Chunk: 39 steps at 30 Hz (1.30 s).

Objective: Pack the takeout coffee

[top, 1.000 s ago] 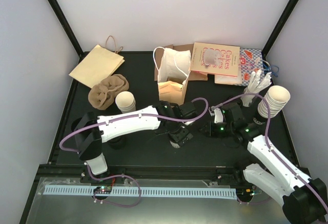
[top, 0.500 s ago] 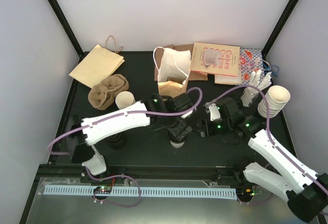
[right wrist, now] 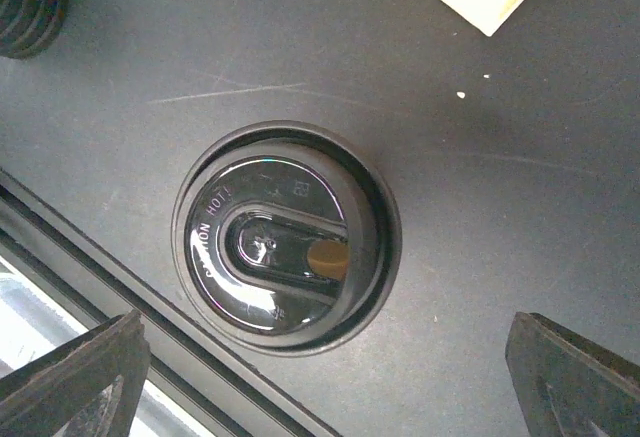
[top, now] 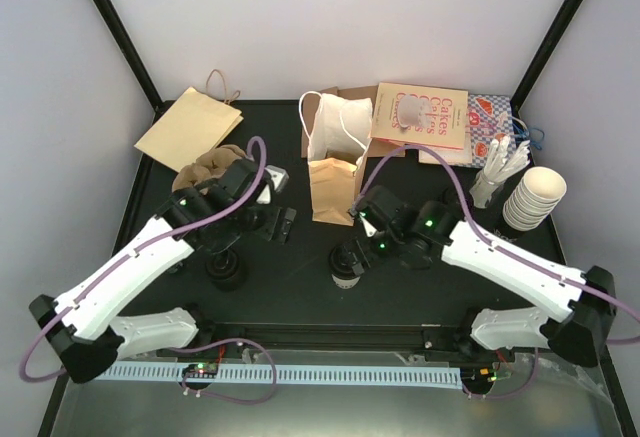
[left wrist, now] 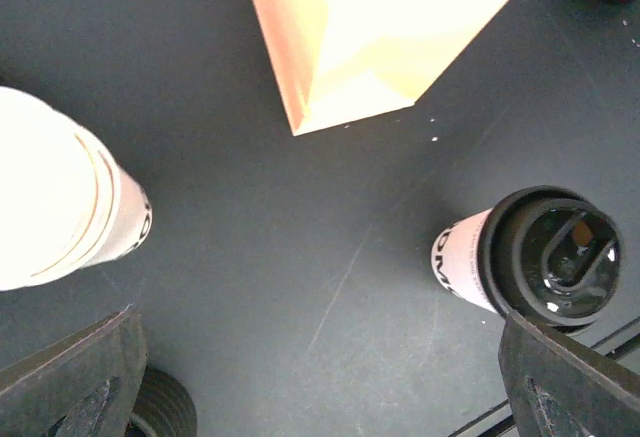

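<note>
A lidded takeout coffee (top: 346,271) stands upright on the black table (top: 290,282), near the front edge and a short way in front of the standing tan paper bag (top: 333,189), touching neither the bag nor either arm. The right gripper (right wrist: 322,377) hangs directly above it with its fingers spread wide. In its wrist view the black lid fills the middle of the frame between them, and nothing is pinched. The lid looks seated evenly all round the rim, which suggests the cup is capped and ready to be lifted. The centred hover probably lines the fingers up to come down around the cup for that grasp. The left gripper (left wrist: 320,387) is spread just as wide and holds nothing. It sits off to the left beside a stack of white cups (left wrist: 50,197), and its camera catches the coffee at the right edge and a corner of the bag above. That position likely keeps the left arm out of the path between cup and bag. A pile of black lids (top: 225,272) rests near the left arm, and a second stack of cups (top: 535,197) stands at the far right. By this reading the packing itself is not yet done. The bag is narrow, so the cup will probably need to be lowered in straight to avoid catching the edge or tipping.
</note>
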### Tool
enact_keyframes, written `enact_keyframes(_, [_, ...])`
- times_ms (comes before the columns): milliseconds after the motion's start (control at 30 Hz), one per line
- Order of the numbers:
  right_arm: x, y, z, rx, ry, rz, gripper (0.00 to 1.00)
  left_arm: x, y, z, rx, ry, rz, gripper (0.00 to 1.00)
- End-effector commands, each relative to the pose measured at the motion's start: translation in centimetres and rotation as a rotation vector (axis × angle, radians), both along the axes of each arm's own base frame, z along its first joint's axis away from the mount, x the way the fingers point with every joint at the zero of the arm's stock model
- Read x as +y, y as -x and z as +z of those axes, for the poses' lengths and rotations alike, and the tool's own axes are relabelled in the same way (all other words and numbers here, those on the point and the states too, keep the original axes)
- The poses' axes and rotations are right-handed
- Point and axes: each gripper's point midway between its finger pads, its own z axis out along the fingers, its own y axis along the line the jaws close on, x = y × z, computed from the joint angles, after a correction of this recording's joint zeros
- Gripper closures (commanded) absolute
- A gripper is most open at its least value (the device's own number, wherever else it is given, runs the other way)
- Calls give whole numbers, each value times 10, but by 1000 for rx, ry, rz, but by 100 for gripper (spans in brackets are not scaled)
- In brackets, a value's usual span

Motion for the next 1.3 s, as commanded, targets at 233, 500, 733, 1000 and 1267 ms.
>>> enact_keyframes(233, [23, 1, -11, -22, 159, 77, 0, 21, -11, 0, -23, 133, 83, 1])
enact_keyframes(500, [31, 4, -24, -13, 217, 94, 2, 26, -15, -6, -22, 138, 106, 1])
enact_keyframes(733, [34, 3, -28, -23, 262, 96, 6, 31, -17, -8, -35, 142, 134, 1])
enact_keyframes(1000, [37, 4, -33, -20, 286, 111, 7, 34, -18, -12, -31, 135, 145, 1])
enact_keyframes(1267, [39, 3, -37, -18, 303, 116, 11, 34, -19, -17, -24, 133, 144, 1])
